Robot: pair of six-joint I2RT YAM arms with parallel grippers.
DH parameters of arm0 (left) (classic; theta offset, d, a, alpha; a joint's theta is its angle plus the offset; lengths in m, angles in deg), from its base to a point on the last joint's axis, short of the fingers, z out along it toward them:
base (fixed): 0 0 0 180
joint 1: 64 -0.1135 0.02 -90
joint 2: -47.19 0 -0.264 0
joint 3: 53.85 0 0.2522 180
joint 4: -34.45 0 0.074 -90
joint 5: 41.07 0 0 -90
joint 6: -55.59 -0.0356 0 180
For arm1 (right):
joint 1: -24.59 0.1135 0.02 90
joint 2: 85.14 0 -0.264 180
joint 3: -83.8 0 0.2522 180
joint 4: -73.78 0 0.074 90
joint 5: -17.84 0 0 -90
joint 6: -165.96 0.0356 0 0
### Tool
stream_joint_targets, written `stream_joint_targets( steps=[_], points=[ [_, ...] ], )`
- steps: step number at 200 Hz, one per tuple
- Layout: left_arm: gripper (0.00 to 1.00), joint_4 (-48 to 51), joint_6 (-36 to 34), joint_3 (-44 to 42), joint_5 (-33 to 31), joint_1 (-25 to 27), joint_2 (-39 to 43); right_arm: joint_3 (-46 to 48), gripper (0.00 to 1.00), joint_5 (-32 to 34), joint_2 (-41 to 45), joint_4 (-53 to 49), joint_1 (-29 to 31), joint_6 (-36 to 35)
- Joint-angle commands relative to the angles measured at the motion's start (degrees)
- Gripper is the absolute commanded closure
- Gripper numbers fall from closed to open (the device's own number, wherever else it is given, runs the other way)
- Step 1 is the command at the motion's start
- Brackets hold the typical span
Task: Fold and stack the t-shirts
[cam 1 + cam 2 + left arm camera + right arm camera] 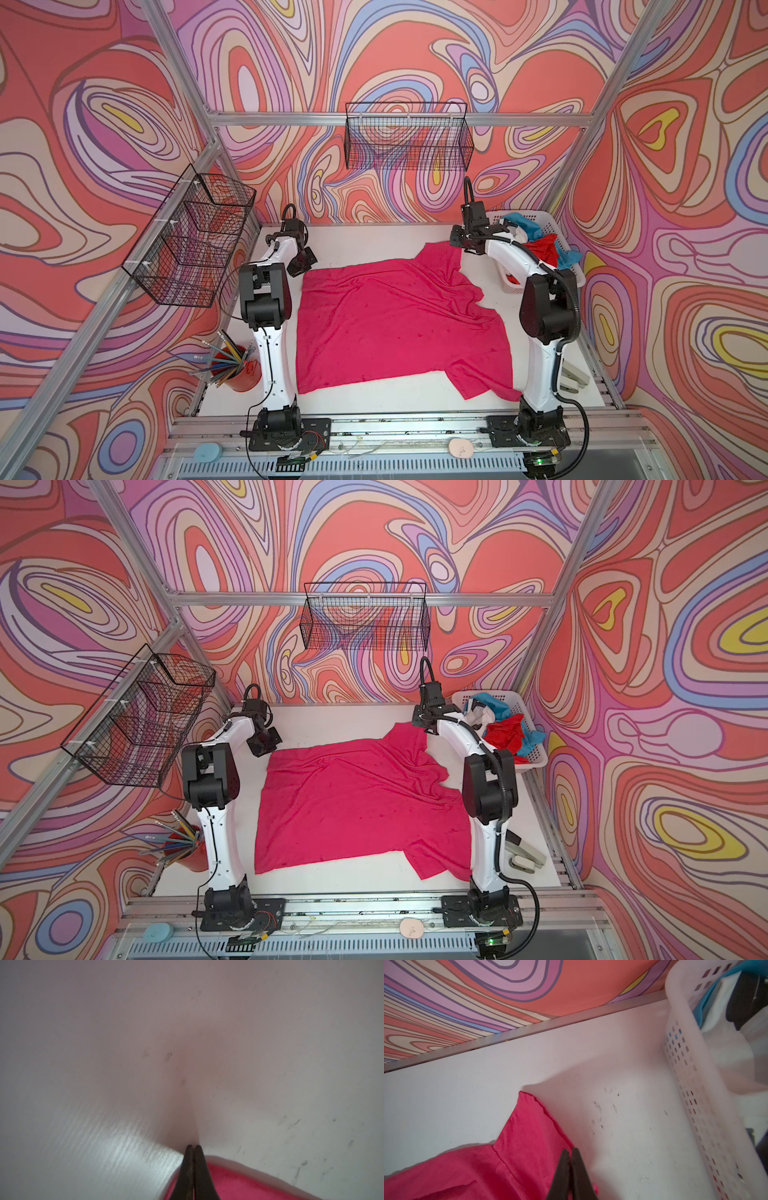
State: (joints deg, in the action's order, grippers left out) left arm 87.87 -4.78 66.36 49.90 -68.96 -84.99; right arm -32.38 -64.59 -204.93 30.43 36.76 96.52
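You are on the first shirt. The pink shirt (399, 324) lies spread over the middle of the white table (374, 243), its hem toward the left arm and both sleeves toward the right arm. The left half is fairly smooth. The right half is creased and bunched near the shoulders, and the near sleeve (478, 382) is turned askew.

The left claw (194, 1147) is down at the far hem corner with its jaws pressed together. Pink cloth shows on both sides of them, but the tips poke past the edge onto bare table, so you cannot tell whether cloth is really pinched.

The right claw (571, 1151) is also closed, at the edge of the far sleeve (527, 1122). Cloth shows on either side of its jaws, so it looks to be gripping that edge.

The red shirt (505, 733), blue shirt (492, 702) and white shirt (478, 717) wait in a heap in the basket (536, 762) at the far right corner, unfolded.

This reads as the grasp that opens the first fold, or a last tug to flatten. For the next move, lift both claws together and keep the far edge taut between them. Then carry it toward you at an even height. Watch the left corner as you rise. If it stays on the table, regrasp deeper into the cloth. Mind the creases on the right, which may fold in.
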Motion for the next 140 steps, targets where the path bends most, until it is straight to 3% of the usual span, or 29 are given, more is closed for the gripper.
stream_joint_targets(
  steps=[1, 94, 140],
  points=[
    [1.0, -0.4, 1.9, -2.6, 2.8, -0.3, 1.4, 0.1, 1.0, 0.5, 1.4, 0.4, 0.3, -1.0],
    [1.0, -8.0, 6.1, 6.4, 7.2, -0.3, 5.1, -21.3, 1.0, 2.8, -10.3, -1.8, -2.3, -6.7],
    [1.0, -13.1, 7.8, 3.8, 9.6, -0.3, 7.8, -20.8, 1.0, 2.5, -9.8, -0.7, -2.4, -7.4]
  ],
)
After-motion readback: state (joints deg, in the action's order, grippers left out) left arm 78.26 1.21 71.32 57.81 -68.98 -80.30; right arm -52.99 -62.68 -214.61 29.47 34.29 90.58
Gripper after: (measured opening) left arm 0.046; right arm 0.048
